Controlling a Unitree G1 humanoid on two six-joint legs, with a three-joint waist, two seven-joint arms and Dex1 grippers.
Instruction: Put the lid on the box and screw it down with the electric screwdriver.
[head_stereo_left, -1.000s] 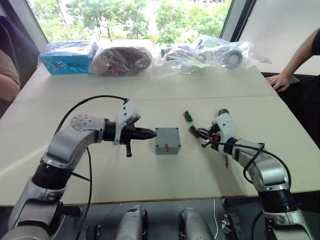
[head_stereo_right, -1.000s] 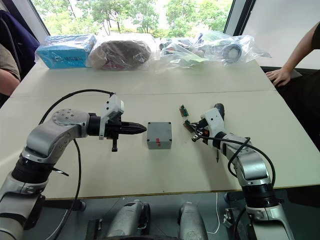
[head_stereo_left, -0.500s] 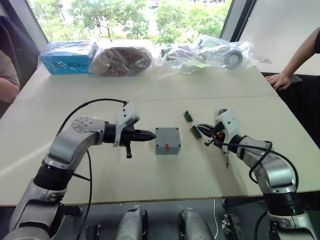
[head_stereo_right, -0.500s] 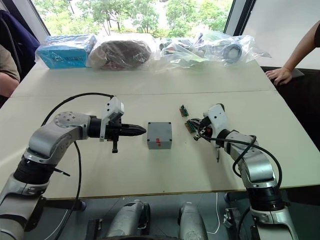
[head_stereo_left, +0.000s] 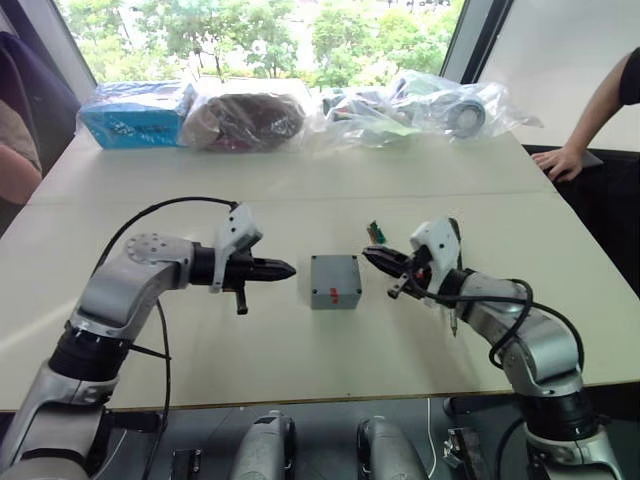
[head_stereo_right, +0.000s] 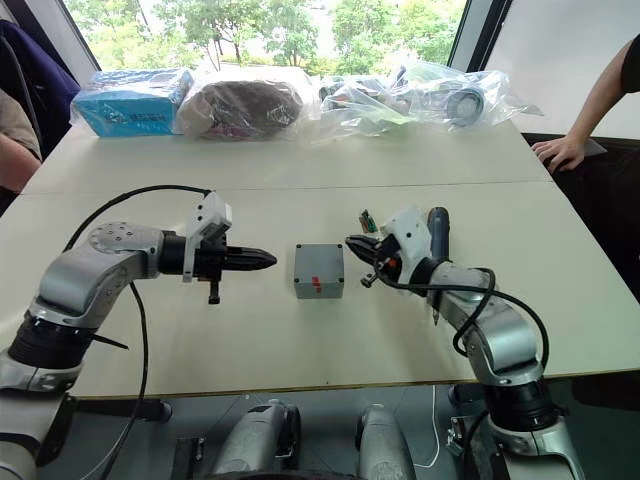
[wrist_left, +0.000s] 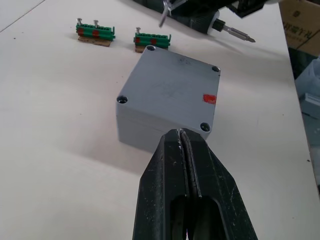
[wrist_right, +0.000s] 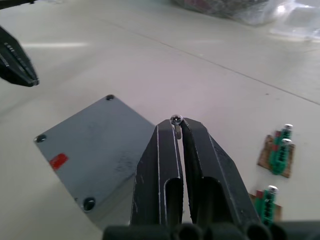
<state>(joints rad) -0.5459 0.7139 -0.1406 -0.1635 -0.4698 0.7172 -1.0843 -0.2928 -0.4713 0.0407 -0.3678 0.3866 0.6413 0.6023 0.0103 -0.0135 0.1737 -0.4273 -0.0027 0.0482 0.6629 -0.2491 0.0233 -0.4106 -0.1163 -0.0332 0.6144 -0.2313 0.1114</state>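
Your box (head_stereo_left: 335, 281) sits mid-tabletop (head_stereo_left: 300, 345), lid (wrist_left: 172, 87) already on: grey, square, red mark near one edge, screw holes visible in all four corners. Left claw (head_stereo_left: 284, 268) pinched closed, empty, just beside it. Right claw (wrist_right: 176, 123) pinches a small screw (wrist_right: 176, 120). Electric screwdriver (head_stereo_right: 436, 230) lies behind that arm.

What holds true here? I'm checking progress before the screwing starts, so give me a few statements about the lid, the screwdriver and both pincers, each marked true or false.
1. The lid sits on the box. True.
2. The right pincer holds the electric screwdriver. False: it pinches a screw; the electric screwdriver lies on the table.
3. The left pincer is shut, empty and apart from the box. True.
4. The green connector blocks lie on the lid. False: they lie on the table beside the box.
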